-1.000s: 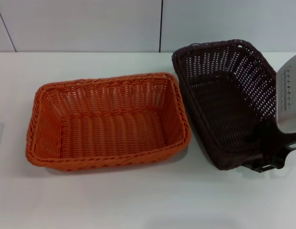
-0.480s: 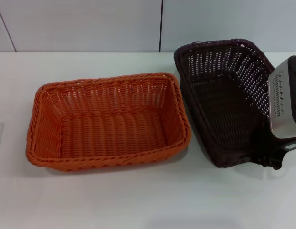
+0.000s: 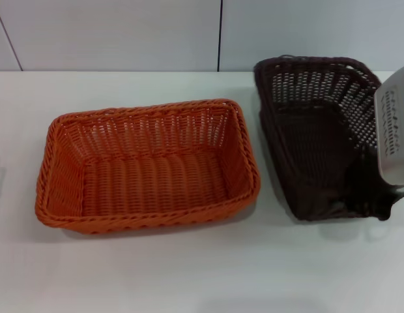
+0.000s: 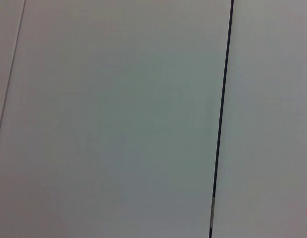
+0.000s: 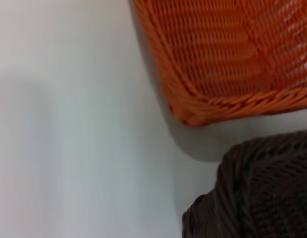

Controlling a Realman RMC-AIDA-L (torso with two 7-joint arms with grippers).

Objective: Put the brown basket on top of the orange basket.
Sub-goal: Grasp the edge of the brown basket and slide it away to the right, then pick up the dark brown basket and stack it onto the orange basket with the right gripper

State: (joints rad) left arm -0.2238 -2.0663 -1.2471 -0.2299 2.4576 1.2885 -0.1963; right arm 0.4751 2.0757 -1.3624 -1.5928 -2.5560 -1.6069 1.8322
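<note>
Here the brown basket [image 3: 316,137] tilts against the right hand [image 3: 384,202] — grip hidden — beside the orange basket [image 3: 146,166]

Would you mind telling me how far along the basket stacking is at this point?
Nothing is stacked yet. The orange basket sits on the table. In hand: the right gripper is at the brown basket, which is tilted beside the orange one. Left to do: lift it over and set it on top.

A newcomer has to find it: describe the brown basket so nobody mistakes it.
Start at the white table, robot's right side. The brown basket sits tilted there, beside the right tool. Unlike the neighbouring orange basket, its weave is almost black.
</note>
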